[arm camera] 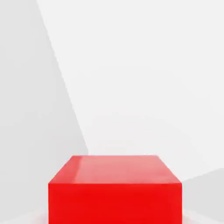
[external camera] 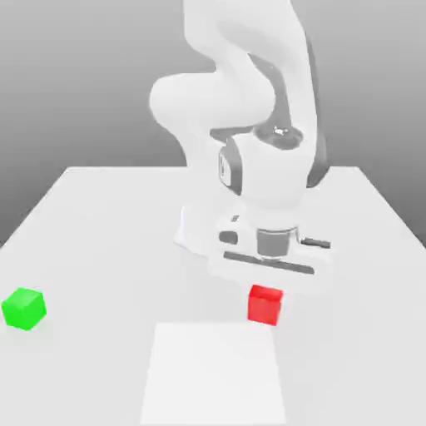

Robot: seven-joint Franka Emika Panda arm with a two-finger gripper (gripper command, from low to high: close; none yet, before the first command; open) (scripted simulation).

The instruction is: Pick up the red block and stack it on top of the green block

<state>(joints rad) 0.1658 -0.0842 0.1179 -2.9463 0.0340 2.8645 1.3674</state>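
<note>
Already down at the red block (external camera: 265,304), fingers on either side of it; block resting on the tabletop (external camera: 91,216). Cannot tell whether jaws stand open or closed. Green block (external camera: 23,309) well apart toward the exterior view's left, awaiting stacking.

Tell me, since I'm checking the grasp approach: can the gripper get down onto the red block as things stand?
Yes, it is already down there. The red block sits alone on the table, nothing else beside or on it, and the green block is far off toward the exterior view's left.
</note>
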